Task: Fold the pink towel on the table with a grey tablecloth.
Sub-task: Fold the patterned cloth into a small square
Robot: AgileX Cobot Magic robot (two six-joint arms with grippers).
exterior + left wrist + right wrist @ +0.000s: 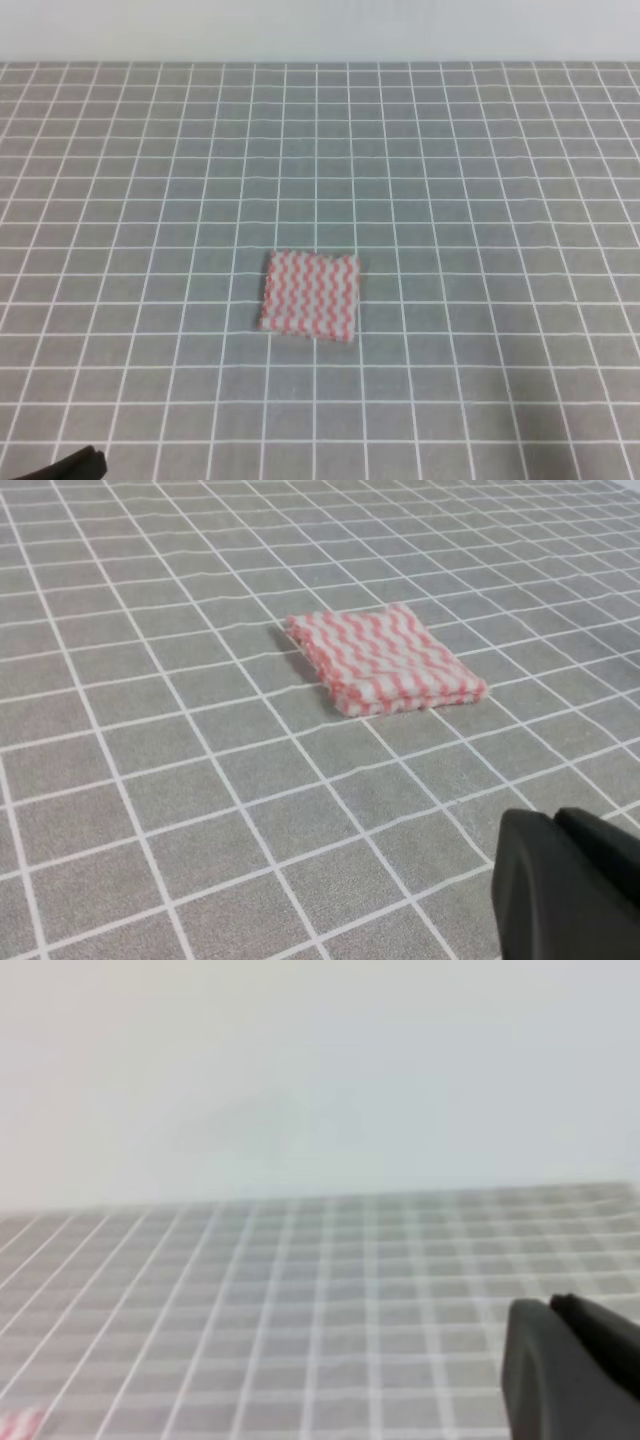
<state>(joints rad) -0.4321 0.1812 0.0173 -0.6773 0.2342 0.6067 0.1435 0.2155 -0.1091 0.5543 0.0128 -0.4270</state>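
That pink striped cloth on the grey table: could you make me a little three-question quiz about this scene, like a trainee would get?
1. True or false: a gripper is holding the pink towel.
2. How does the towel lie on the table with a grey tablecloth? A) crumpled in a heap B) flat, as a neat layered square C) hanging over the edge
3. Fill in: the tablecloth carries a grid of thin ____ lines.

Key
1. False. The towel lies alone; only a dark part of the left gripper shows at the corner of the left wrist view.
2. B
3. white
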